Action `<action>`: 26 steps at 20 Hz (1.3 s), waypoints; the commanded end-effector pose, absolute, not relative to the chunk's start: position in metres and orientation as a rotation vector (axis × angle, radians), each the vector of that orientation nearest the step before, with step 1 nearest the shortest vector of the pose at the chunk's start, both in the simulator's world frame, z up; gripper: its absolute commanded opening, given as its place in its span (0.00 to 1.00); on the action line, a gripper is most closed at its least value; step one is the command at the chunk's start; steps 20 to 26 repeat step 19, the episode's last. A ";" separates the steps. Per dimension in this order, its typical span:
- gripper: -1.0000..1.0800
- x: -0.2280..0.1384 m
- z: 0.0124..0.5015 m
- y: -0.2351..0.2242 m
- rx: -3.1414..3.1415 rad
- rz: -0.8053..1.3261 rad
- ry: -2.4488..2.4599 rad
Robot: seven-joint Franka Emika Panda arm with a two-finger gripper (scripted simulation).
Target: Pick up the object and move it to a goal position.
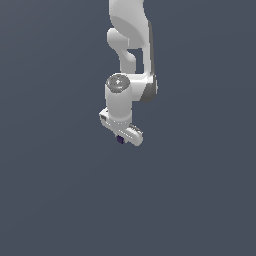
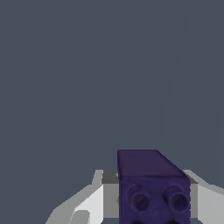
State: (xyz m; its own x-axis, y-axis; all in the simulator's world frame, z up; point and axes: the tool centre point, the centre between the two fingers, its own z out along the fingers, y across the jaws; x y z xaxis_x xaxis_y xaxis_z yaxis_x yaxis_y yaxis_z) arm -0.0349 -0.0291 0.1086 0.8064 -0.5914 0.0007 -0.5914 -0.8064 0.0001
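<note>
The object (image 2: 151, 183) is a small dark purple block with round hollow-topped studs on the face toward the wrist camera. It sits between the white fingers (image 2: 89, 201) of my gripper (image 2: 153, 199), which is shut on it from both sides. In the exterior view the object (image 1: 120, 140) shows only as a tiny purple speck under the white hand, and my gripper (image 1: 121, 138) hangs below the arm near the middle of the picture. How high the block is above the ground cannot be judged.
A plain grey-blue surface (image 1: 55, 200) fills both views. The white arm (image 1: 131, 45) reaches in from the top of the exterior view.
</note>
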 end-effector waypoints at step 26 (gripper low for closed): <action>0.00 0.012 0.167 -0.050 2.986 0.000 -0.977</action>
